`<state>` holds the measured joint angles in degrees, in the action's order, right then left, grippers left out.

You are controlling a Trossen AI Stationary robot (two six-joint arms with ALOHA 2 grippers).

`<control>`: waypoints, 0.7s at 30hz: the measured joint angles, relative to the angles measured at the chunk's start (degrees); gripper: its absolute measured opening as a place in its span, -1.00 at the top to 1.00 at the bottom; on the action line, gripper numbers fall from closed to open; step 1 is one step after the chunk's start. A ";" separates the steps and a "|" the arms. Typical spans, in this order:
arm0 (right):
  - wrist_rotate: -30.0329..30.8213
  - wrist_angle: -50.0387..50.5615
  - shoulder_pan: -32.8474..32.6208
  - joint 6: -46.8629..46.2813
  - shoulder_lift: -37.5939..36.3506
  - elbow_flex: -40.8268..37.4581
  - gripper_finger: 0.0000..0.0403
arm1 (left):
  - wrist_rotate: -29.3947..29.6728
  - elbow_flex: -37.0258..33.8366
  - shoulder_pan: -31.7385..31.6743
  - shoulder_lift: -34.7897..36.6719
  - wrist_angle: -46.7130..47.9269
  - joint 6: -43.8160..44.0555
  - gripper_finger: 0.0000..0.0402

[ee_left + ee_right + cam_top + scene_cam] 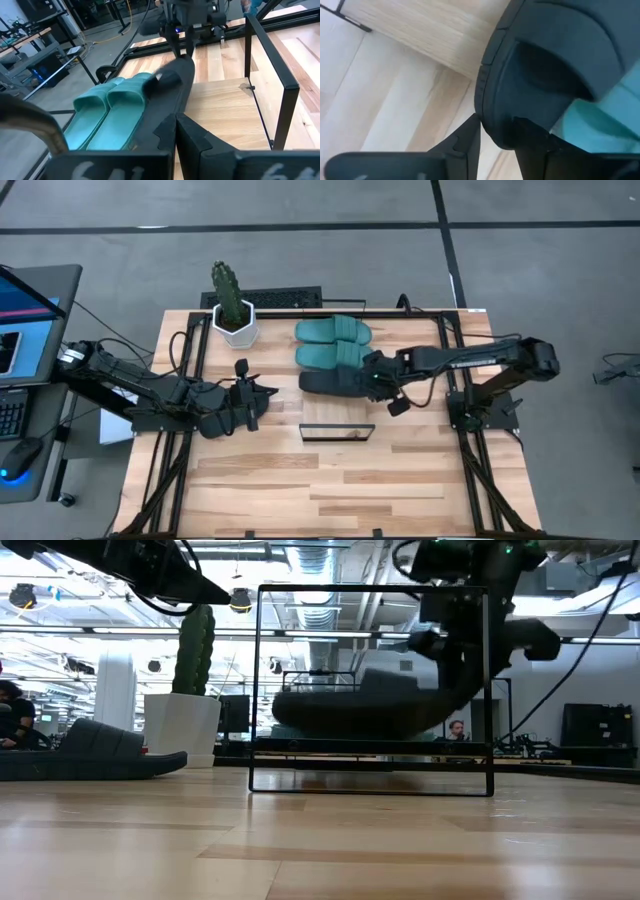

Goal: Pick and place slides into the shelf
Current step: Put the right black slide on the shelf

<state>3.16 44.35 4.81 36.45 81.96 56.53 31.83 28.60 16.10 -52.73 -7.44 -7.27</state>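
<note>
Right gripper [372,376] is clamped on the toe end of a black slide [335,381], holding it over the shelf [337,432], right beside the two teal slides [334,343] that lie side by side on the plank. From table level the black slide [360,705] hangs clear of the wood, inside the black wire frame [370,690]. Left gripper [252,400] sits off to the left over the table, with its fingers shut. Another black slide [95,752] rests flat near the potted cactus [231,304].
</note>
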 joint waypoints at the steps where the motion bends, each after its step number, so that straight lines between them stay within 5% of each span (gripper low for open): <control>1: -0.04 0.04 0.16 0.00 0.85 0.00 0.49 | 0.02 -0.02 0.00 0.00 0.03 0.19 1.00; 21: -0.04 -1.74 0.20 -2.54 5.56 0.02 0.05 | -0.02 -0.01 0.02 -0.02 0.31 0.37 1.00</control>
<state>3.11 42.61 5.02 33.90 87.52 56.55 31.81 28.59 16.12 -52.75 -7.14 -6.90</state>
